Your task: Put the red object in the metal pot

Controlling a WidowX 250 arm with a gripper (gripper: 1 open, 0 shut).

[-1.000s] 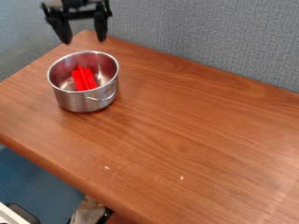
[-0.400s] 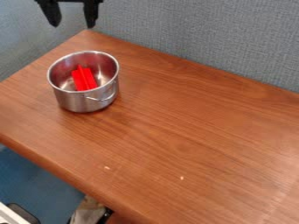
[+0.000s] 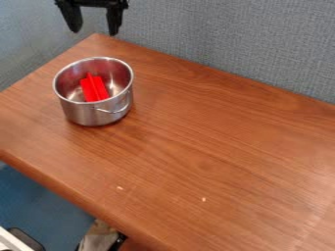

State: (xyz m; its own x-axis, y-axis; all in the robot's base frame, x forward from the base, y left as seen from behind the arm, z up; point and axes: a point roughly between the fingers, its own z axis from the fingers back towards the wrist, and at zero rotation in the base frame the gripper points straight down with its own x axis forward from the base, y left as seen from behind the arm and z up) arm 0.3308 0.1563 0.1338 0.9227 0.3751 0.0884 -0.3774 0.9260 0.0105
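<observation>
The red object (image 3: 94, 88) lies inside the metal pot (image 3: 94, 91), which stands near the desk's (image 3: 210, 147) far-left corner. The gripper (image 3: 93, 20) hangs above and behind it — fingers (image 3: 74, 20) spread wide, holding nothing.

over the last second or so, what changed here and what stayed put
Only the hand moved: it went up and left toward the top edge of the picture, then came back a little to the right and lower. It is open and empty above the table's far left corner, and it took hold of nothing. The red object lies inside the metal pot as before, and the pot has not shifted on the table.
</observation>
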